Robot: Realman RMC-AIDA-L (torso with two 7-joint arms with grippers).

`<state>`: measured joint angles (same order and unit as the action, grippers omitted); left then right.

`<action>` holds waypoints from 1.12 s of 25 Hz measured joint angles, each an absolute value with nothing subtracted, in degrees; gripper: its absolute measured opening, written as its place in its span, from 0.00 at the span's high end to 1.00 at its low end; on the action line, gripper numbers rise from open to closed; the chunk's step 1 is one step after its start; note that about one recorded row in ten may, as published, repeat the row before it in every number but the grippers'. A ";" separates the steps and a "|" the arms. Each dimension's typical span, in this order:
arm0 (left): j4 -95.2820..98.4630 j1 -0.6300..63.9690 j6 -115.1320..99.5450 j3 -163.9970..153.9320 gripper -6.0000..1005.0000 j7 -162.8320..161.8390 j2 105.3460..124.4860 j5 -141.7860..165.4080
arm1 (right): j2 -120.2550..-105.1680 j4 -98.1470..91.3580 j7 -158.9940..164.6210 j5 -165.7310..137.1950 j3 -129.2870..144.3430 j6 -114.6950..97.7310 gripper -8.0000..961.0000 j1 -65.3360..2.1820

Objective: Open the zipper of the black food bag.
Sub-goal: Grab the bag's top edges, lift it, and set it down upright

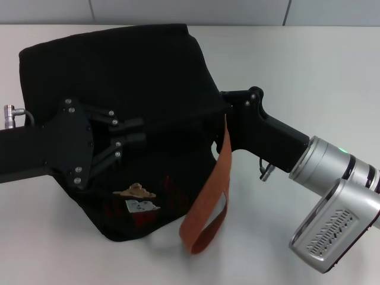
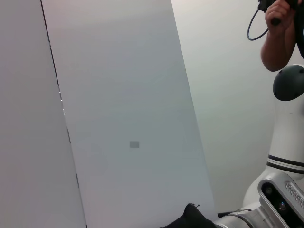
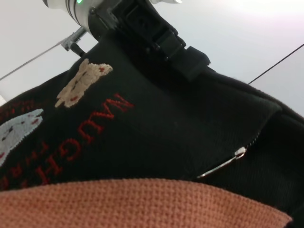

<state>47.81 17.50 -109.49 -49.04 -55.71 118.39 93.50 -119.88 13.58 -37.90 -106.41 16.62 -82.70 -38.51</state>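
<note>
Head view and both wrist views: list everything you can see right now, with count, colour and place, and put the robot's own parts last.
Boxy black fabric food bag: one, black, left half of the white table, lying tilted.
Orange-brown webbing strap: one showing, looped off the bag's front toward the robot's right.
Bear patches: two, tan and pale grey, on the bag's front by red lettering.
Silver zipper pull: one, on the bag's seam, seen from the right wrist.
White table: one, under the bag.
Person's hand: one, holding a black cable, in the left wrist view.
Left gripper: black, fingers on the bag's top.
Right gripper: black, at the bag's right edge.
</note>
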 joint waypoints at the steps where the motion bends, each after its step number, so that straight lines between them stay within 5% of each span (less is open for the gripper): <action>1: 47.81 17.50 -109.49 -49.04 0.89 -55.71 118.39 93.50 | -119.88 13.59 -37.78 -106.42 16.62 -82.70 0.89 -38.51; 7: 47.72 17.40 -109.52 -49.15 0.89 -55.19 118.38 93.50 | -119.88 13.62 -37.53 -106.44 16.83 -82.57 0.99 -38.59; 28: 43.64 16.42 -110.78 -41.89 0.89 -52.80 118.33 93.47 | -119.88 13.20 -36.47 -106.45 16.99 -77.71 0.99 -38.81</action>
<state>43.64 16.42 -110.78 -41.89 -52.80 118.33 93.47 -119.88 13.20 -36.47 -106.45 16.99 -77.71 -38.81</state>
